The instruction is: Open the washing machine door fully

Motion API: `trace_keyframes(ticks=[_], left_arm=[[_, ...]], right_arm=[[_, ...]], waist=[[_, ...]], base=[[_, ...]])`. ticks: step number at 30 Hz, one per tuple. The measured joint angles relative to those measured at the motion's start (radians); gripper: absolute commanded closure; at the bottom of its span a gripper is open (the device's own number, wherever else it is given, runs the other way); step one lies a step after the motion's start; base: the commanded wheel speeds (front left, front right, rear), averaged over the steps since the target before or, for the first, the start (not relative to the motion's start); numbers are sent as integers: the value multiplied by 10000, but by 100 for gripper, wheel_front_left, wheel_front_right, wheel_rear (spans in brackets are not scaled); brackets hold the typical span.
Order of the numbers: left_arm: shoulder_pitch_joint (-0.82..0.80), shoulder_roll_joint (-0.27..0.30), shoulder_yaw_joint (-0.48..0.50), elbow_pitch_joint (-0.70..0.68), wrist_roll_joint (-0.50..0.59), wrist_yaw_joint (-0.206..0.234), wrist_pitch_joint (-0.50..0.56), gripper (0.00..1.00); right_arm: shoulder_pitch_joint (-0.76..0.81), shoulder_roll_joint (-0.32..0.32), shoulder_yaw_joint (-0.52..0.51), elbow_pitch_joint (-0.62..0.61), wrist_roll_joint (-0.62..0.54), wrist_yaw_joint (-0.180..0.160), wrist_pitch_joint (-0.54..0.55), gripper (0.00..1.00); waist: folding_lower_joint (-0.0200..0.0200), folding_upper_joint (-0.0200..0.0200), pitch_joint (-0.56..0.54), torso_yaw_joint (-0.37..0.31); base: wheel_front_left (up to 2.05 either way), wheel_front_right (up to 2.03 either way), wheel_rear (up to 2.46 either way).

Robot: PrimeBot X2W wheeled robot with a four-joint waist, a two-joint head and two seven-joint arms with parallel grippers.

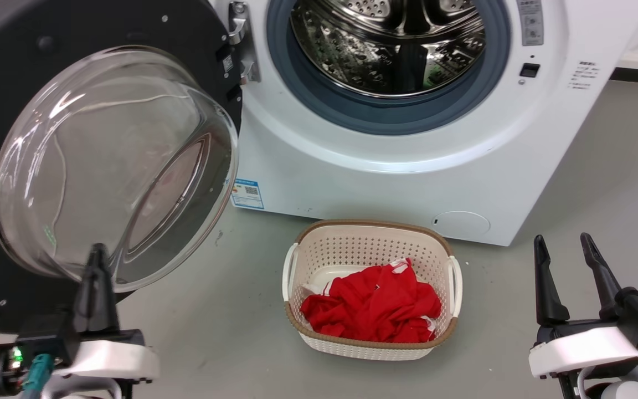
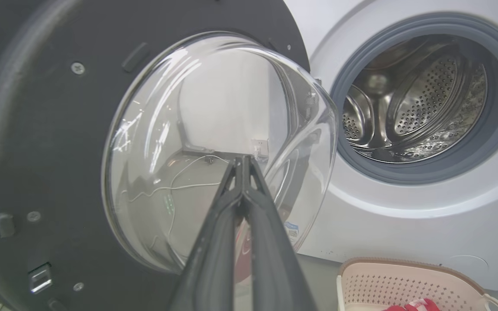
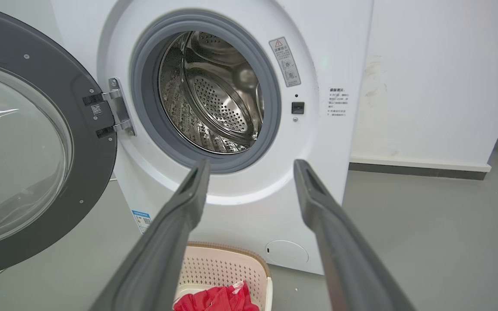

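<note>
As the washing machine door (image 1: 114, 166) is swung wide, the left gripper (image 1: 96, 250) is closed, empty. The right gripper (image 1: 562, 238) is spread.

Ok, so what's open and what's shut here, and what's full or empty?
washing machine door: open, standing wide on its hinge.
drum: looks empty.
round flap: shut.
basket: on the floor, with red clothes inside.
left pincer: shut, holding nothing, tips in front of the door's glass.
right pincer: open, holding nothing.
</note>
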Motion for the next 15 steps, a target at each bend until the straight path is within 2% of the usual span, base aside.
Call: trace_keyframes(ticks=[3, 4, 5, 6, 15], left_arm=[[-137, -130, -380, 182, 38, -222, 0, 100], [-242, -184, -495, 247, 63, -280, -2, 82], [-326, -276, -585, 301, 79, -370, -2, 51], [-423, -362, -690, 374, 100, -433, -2, 0], [-1359, -1074, -1185, 629, 506, -936, -2, 0]], right_arm=[[67, -2, 35, -100, -65, 0, 25, 0], [93, 0, 50, -132, -65, 0, 31, 0], [99, 2, 48, -180, -92, 0, 42, 0], [99, 0, 35, -230, -117, 0, 58, 0], [110, -2, -222, -656, -255, 0, 130, 0]], waist=[[0, 0, -70, -201], [0, 0, -89, -271], [0, 0, -104, -348], [0, 0, -118, -423], [0, 0, -115, -1161]], base=[[0, 0, 0], [0, 0, 0], [0, 0, 0], [0, 0, 0], [0, 0, 0]])
